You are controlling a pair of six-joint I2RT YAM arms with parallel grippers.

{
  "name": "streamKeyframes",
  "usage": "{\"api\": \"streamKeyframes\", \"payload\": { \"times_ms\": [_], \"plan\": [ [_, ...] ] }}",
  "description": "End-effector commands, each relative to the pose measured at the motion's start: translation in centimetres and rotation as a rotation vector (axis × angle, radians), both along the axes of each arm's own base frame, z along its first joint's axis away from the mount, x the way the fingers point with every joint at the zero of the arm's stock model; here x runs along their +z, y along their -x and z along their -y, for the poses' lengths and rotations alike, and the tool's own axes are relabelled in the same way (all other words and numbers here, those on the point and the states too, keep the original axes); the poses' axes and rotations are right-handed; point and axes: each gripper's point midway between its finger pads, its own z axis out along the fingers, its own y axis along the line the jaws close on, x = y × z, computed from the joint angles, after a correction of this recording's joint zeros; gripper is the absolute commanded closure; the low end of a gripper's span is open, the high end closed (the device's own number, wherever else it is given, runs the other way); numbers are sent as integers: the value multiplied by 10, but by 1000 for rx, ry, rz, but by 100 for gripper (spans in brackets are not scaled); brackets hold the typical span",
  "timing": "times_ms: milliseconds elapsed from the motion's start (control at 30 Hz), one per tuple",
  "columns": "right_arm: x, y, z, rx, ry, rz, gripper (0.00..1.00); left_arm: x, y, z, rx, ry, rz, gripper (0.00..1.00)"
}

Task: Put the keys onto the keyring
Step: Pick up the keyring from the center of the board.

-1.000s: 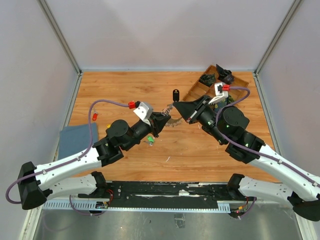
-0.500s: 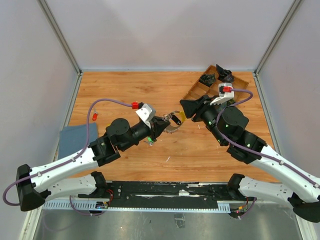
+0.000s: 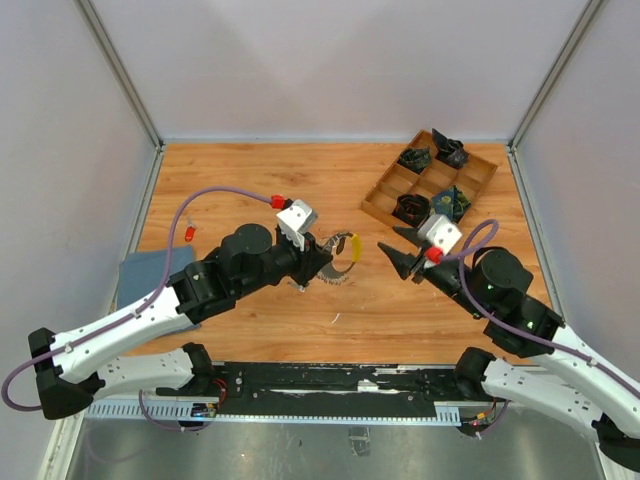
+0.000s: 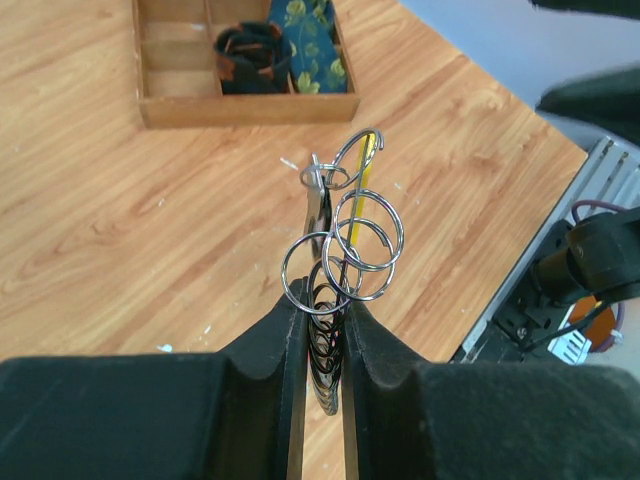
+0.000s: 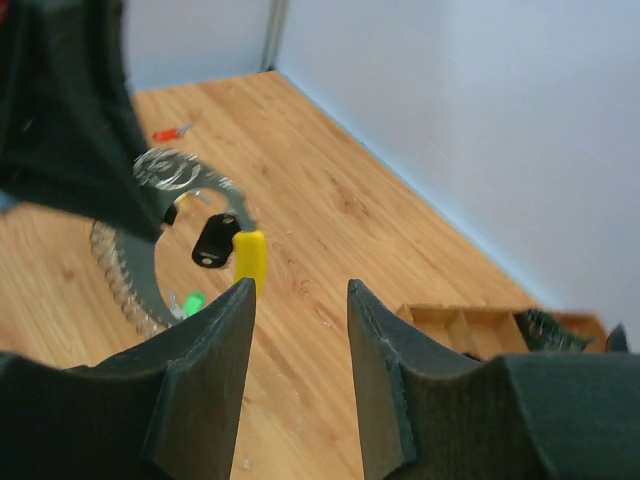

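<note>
My left gripper (image 3: 320,260) is shut on the keyring (image 3: 352,248), a silver wire loop with a yellow sleeve, and holds it above the table. In the left wrist view the keyring (image 4: 345,245) stands up between my shut fingers (image 4: 322,310), with several small split rings strung on it. In the right wrist view a black-headed key (image 5: 215,240) hangs at the loop beside the yellow sleeve (image 5: 249,255). My right gripper (image 3: 397,256) is open and empty, a little to the right of the ring; it also shows in its own view (image 5: 300,290). A red-headed key (image 3: 189,233) lies far left. A green-headed key (image 5: 190,300) lies under the ring.
A wooden compartment tray (image 3: 383,196) with dark rolled fabric bundles (image 3: 412,207) stands at the back right; it also shows in the left wrist view (image 4: 240,105). A blue cloth (image 3: 150,275) lies at the left edge. Walls close in the table on three sides.
My right gripper has let go of the black key and pulled back to the near right, open. The black key now hangs by the yellow sleeve. My left gripper shifted slightly, still holding the ring.
</note>
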Motion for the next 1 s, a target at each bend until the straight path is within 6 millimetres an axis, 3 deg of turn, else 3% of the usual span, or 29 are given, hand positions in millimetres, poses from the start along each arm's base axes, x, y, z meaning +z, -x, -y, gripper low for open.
{"api": "streamKeyframes", "payload": {
  "times_ms": [0,233,467,700,967],
  "plan": [
    [0,32,-30,310,230,394,58,9,4,0,15,10,-47,99],
    [0,57,-61,434,414,726,59,11,2,4,34,-6,-98,99],
    [5,45,-70,384,546,881,65,15,3,4,33,2,-113,99],
    [-4,33,-77,371,653,915,63,18,5,6,25,16,-114,100],
    [4,22,-83,319,672,951,67,18,6,6,20,17,-117,99]
  ]
}}
